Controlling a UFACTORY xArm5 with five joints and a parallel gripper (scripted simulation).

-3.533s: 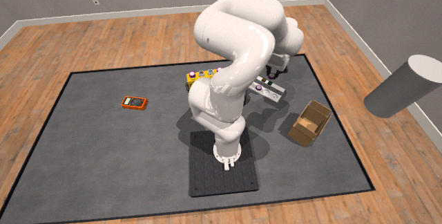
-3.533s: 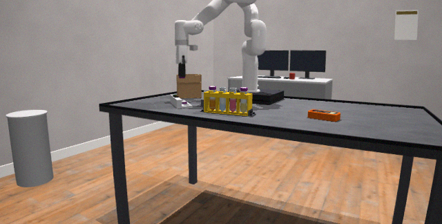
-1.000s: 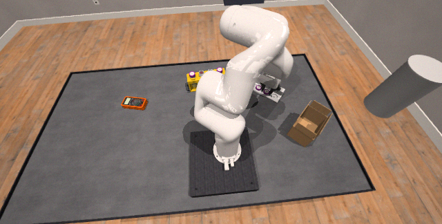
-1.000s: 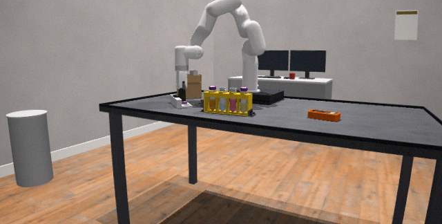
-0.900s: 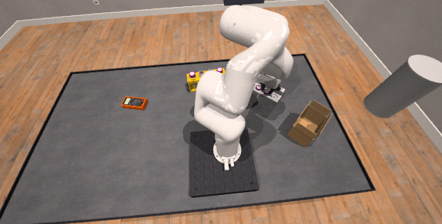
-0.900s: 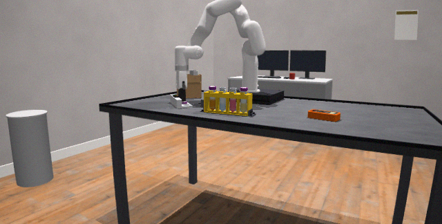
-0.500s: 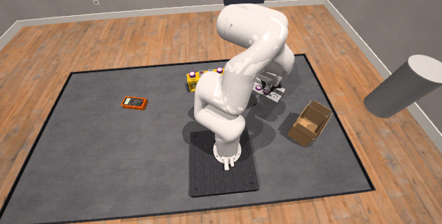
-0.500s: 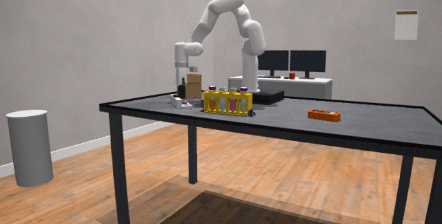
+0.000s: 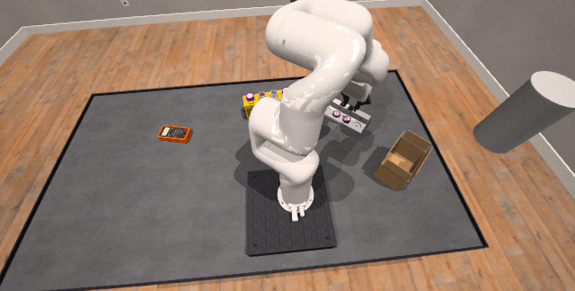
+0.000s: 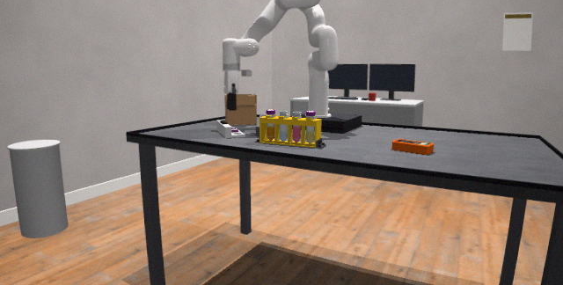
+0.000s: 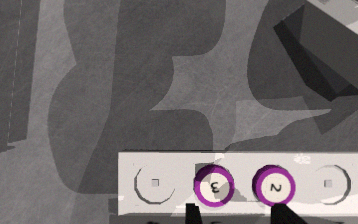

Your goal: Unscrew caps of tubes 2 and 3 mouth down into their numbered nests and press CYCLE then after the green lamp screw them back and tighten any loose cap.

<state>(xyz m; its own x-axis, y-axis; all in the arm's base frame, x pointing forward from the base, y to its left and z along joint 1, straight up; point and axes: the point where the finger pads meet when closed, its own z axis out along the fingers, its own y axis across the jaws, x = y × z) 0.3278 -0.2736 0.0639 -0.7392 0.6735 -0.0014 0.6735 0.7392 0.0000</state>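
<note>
Wrist view: the white rectangular cap tray (image 11: 130, 162) carries two round purple-rimmed caps, cap 3 (image 11: 214, 187) and cap 2 (image 11: 274, 187), lying flat in the middle nests, with bare circular nests at either end. The dark jaws stand partly spread above them, pinching nothing. From the exterior, the yellow tube rack (image 10: 289, 130) sits on the matte grey bench (image 10: 462, 153), with a cardboard box (image 10: 241, 109) behind and plank flooring below.
</note>
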